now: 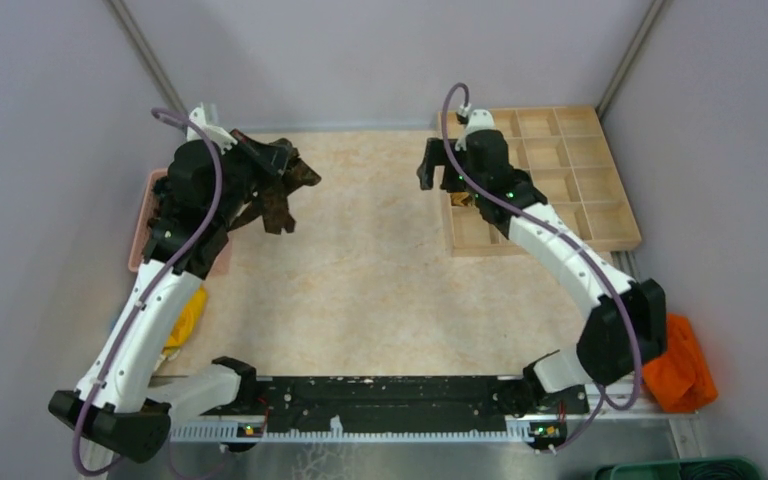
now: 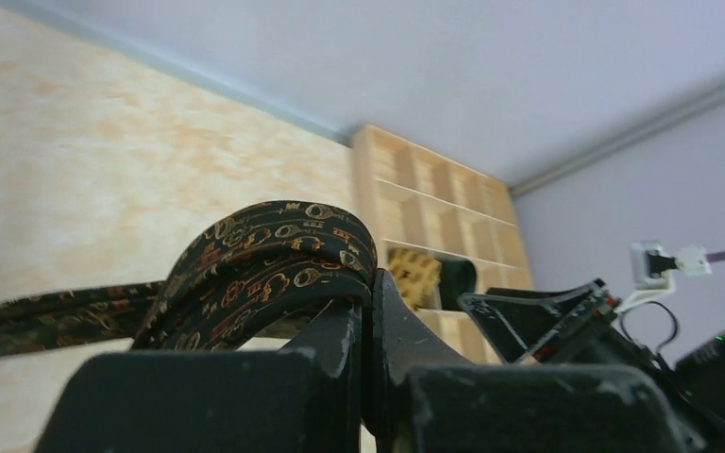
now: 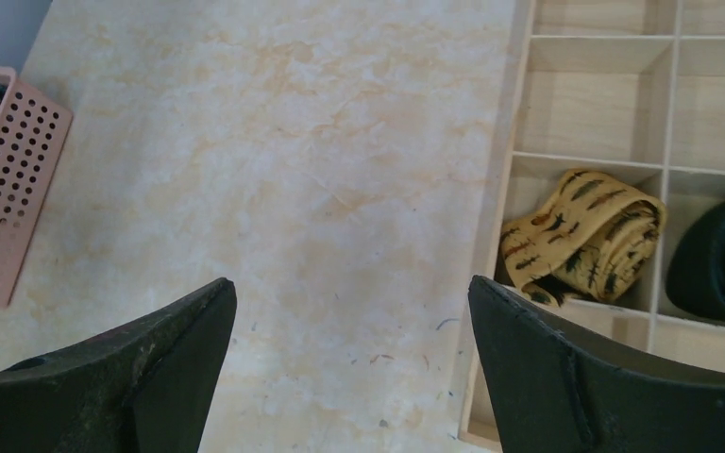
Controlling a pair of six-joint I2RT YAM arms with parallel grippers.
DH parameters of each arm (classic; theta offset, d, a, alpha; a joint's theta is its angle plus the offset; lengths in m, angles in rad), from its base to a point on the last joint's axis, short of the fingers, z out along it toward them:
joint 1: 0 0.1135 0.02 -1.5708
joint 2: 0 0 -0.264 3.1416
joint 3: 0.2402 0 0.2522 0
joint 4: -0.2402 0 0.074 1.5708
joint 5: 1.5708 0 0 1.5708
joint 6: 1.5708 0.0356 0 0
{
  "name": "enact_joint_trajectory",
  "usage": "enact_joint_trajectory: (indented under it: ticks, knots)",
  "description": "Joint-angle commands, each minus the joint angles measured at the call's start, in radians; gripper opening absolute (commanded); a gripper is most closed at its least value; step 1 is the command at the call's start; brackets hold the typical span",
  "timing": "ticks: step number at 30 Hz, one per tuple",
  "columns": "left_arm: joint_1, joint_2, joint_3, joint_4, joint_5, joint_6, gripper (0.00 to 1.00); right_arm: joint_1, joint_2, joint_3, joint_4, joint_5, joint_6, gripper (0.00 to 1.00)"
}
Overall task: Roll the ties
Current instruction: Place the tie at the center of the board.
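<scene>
Ties were the concern, and the dark speckled tie (image 1: 278,200) was seen pinched between the pressed-together jaws of the left gripper (image 2: 366,304), raised over the far left corner of the table (image 1: 380,290). In the left wrist view a loop of it arched over the fingertips and the loose length trailed off sideways, so its long axis was judged to lie across the jaws. Whether the hanging end touched the surface could not be told. The left arm was plainly the nearer. The right gripper (image 3: 349,297), its jaws spread wide and holding nothing, was found well apart at the left edge of the wooden tray (image 1: 610,240).

Pale grey walls enclosed the marbled beige surface. The tray occupied the far right corner, and a pink basket (image 1: 138,245) sat at the left edge. A rolled tan-gold tie (image 3: 581,231) was lodged in one compartment and a rolled black tie (image 3: 722,260) in the adjoining one.
</scene>
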Motion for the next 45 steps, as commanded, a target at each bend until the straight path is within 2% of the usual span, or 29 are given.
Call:
enact_joint_trajectory:
  ticks: [1, 4, 7, 15, 19, 23, 31, 34, 38, 42, 45]
  knots:
    - [-0.081, -0.009, 0.051, 0.061, 0.111, 0.019, 0.00, -0.010, -0.147, -0.089, 0.007, 0.098, -0.005, 0.93]
    - [-0.149, 0.014, 0.075, 0.082, 0.141, 0.012, 0.00, -0.010, -0.246, -0.131, -0.006, 0.123, -0.018, 0.93]
    - [-0.230, 0.042, 0.097, 0.088, 0.114, 0.020, 0.00, -0.010, -0.315, -0.151, -0.023, 0.123, -0.021, 0.93]
    - [-0.317, 0.142, 0.107, 0.131, 0.195, -0.005, 0.00, -0.010, -0.387, -0.176, -0.049, 0.124, -0.037, 0.93]
    - [-0.378, 0.147, 0.111, 0.124, 0.094, 0.014, 0.00, -0.010, -0.383, -0.177, -0.053, 0.071, -0.035, 0.93]
    - [-0.386, 0.063, 0.085, 0.075, -0.037, 0.037, 0.00, -0.010, -0.383, -0.190, -0.051, 0.055, -0.028, 0.93]
    - [-0.386, -0.167, 0.139, -0.104, -0.587, 0.161, 0.00, -0.009, -0.348, -0.186, -0.026, 0.006, 0.008, 0.92]
    - [-0.386, -0.208, 0.198, -0.190, -0.730, 0.177, 0.00, -0.009, -0.343, -0.187, -0.018, 0.000, 0.016, 0.92]
    - [-0.386, -0.246, 0.229, -0.169, -0.779, 0.228, 0.00, -0.009, -0.338, -0.193, -0.014, -0.010, 0.022, 0.92]
    - [-0.386, -0.197, 0.222, -0.153, -0.736, 0.250, 0.00, -0.010, -0.340, -0.209, -0.013, -0.010, 0.021, 0.92]
    - [-0.386, -0.121, 0.129, -0.110, -0.670, 0.226, 0.00, -0.009, -0.346, -0.233, -0.013, -0.007, 0.017, 0.92]
